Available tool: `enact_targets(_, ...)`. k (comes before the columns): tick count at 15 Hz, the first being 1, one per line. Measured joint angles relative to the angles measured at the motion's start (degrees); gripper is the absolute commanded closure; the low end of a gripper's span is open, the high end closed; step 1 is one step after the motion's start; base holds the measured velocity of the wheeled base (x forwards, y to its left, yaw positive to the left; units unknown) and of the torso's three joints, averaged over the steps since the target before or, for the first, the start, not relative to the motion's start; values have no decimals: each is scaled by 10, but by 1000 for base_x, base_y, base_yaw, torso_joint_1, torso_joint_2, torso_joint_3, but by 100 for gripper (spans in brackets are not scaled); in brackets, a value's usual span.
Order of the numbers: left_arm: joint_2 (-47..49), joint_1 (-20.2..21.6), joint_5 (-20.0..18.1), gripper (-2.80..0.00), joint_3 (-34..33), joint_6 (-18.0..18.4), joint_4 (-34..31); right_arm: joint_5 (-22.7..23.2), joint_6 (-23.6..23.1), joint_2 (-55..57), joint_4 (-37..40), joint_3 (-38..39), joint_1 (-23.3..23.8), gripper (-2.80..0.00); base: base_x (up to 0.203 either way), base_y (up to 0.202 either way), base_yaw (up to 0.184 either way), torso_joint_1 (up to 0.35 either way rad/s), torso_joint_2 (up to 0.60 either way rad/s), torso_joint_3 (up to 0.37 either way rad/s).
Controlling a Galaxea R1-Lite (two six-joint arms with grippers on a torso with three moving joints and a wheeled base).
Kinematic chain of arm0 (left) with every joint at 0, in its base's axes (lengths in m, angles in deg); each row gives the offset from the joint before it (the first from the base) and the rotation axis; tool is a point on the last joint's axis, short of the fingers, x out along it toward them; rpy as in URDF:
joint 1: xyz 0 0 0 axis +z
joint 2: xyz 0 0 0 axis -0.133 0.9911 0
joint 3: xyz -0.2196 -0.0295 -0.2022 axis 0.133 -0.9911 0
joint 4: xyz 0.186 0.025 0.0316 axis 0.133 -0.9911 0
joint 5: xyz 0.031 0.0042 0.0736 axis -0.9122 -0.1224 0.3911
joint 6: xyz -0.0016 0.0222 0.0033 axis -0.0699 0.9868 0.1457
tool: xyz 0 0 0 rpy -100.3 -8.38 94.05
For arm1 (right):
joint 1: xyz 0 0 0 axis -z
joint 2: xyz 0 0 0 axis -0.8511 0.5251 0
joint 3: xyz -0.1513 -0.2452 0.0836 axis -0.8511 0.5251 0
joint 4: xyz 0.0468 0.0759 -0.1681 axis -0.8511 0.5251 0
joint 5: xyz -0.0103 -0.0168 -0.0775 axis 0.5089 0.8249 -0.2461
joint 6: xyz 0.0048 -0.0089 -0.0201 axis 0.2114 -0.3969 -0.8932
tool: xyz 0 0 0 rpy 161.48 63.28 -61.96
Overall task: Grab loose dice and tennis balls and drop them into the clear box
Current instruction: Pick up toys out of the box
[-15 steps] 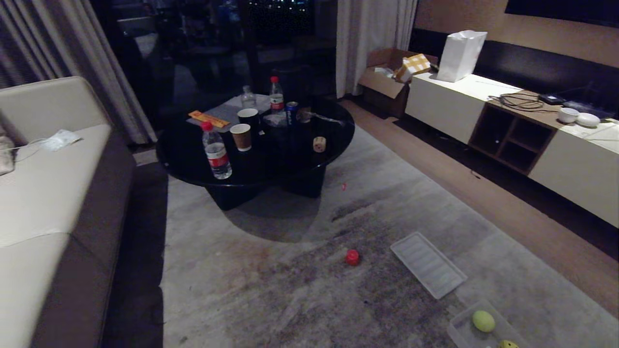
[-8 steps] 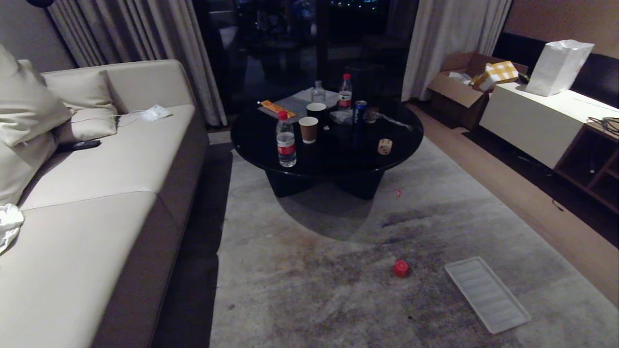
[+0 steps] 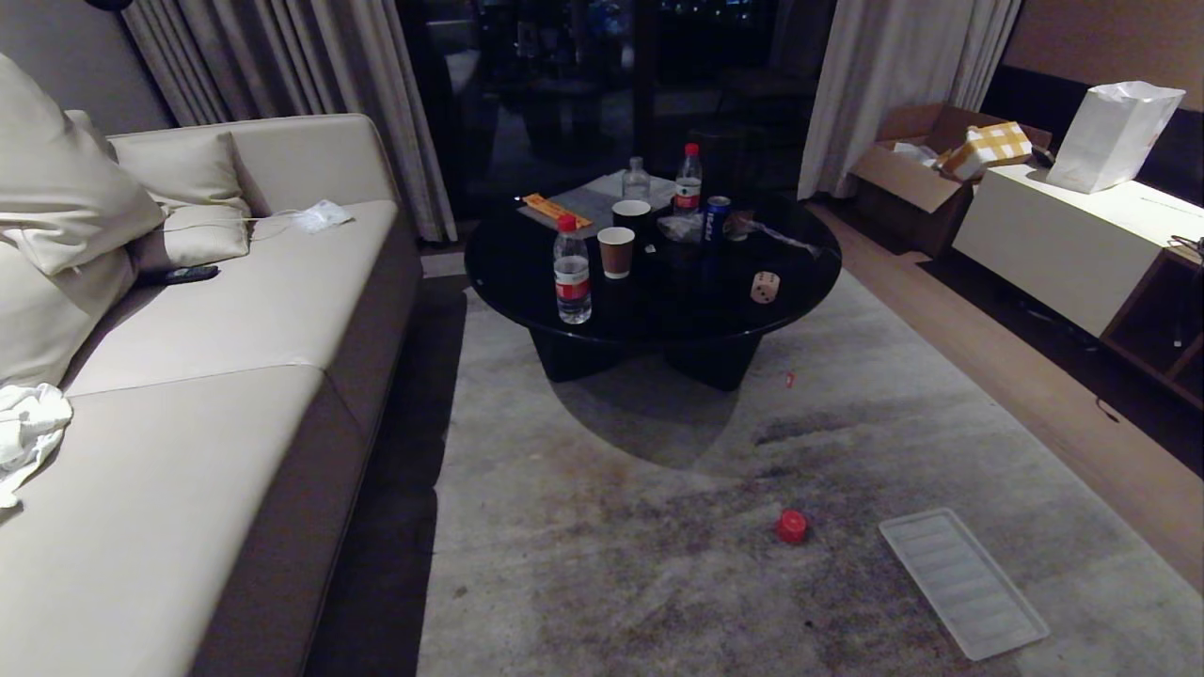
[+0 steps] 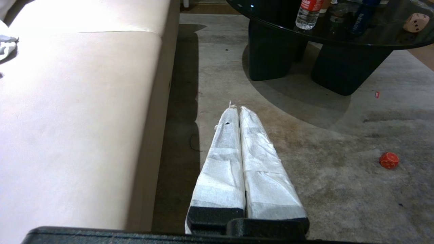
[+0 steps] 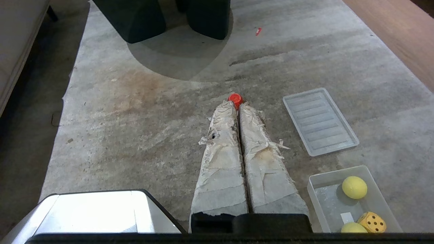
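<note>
you had both grippers parked and empty, the left gripper (image 4: 236, 108) with its wrapped fingers pressed together over the rug (image 3: 658, 583) beside the sofa (image 3: 235, 395), the right gripper (image 5: 237, 104) likewise pinched closed and aimed toward the red die (image 3: 792, 527). that die lay loose on the rug, near the flat ribbed lid (image 3: 962, 582). the beige die (image 3: 765, 287) sat on the black round table (image 3: 527, 282), near its edge, apart from the bottles and cups. the clear box (image 5: 351, 200) showed only in the right wrist view, on the rug just beside that arm, already holding two tennis balls (image 5: 354, 187) and the yellow die (image 5: 372, 222). the red die looked the nearest target, so the sound approach seemed to be: spread the right fingers well before descending, come straight down so they straddled two flat faces, and close gently, since a rounded cube on carpet could roll or squirt out. the box sat close enough for a short carry.
</note>
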Motion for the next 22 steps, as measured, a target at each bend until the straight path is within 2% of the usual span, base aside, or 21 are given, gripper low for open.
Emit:
enact_targets(4,0,0,1,0,0,-7,1,0,1,0,0,0,0,0,51,0,0,0,0,0)
enact_targets(19,0,0,1,0,0,-7,0,0,1,0,0,0,0,0,183,0,0,2,2,2)
enact_targets(22,0,0,1,0,0,-6,0,0,1,0,0,0,0,0,91,0,0,3,3,1)
